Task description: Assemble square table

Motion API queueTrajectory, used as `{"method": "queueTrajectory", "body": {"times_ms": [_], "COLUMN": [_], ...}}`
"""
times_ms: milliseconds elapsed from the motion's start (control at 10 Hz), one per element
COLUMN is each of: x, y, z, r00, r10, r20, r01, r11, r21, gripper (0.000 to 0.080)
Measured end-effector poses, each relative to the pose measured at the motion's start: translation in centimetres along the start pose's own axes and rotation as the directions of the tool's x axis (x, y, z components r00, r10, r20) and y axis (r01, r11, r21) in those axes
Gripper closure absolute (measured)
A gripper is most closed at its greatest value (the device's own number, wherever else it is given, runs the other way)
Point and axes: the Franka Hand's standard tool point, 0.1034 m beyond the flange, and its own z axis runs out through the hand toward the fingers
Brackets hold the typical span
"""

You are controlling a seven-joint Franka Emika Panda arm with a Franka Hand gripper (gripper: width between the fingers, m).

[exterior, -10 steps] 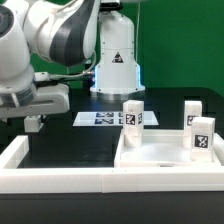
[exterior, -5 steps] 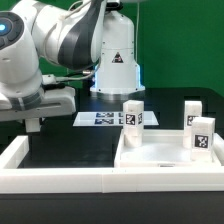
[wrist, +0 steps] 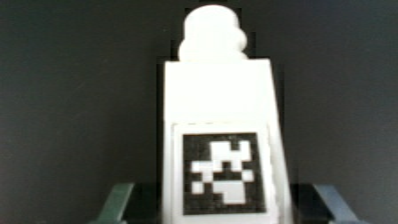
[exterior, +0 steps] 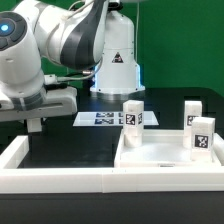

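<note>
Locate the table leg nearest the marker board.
In the exterior view, that leg stands upright near the middle, just in front of the right part of the marker board, at the back edge of the square tabletop.

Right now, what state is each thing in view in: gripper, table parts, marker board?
gripper: closed on a white leg, one finger at each side.
held leg: between the fingers, tag facing the wrist camera.
square tabletop: lying flat on the table, untouched.
three other legs: standing upright on the tabletop, not held.
marker board: flat on the black surface, behind the tabletop.
</note>
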Motion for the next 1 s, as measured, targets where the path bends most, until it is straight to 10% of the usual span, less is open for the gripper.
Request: {"method": "queueTrajectory", "body": {"times_ms": [300, 700, 1000], "x": [-0.1, 0.0, 0.8], "y": [-0.5, -3.4, -2.9], "z": [-0.8, -7.3, -7.8], "r00": [1.000, 0.996, 0.978], "r10": [-0.002, -0.019, -0.027], "r20": [0.004, -0.083, -0.208], "r01": [0.002, 0.021, 0.028], "r11": [1.000, 0.999, 1.000], "r21": [0.014, 0.031, 0.005], "gripper": [0.0509, 0.0509, 0.0509]}}
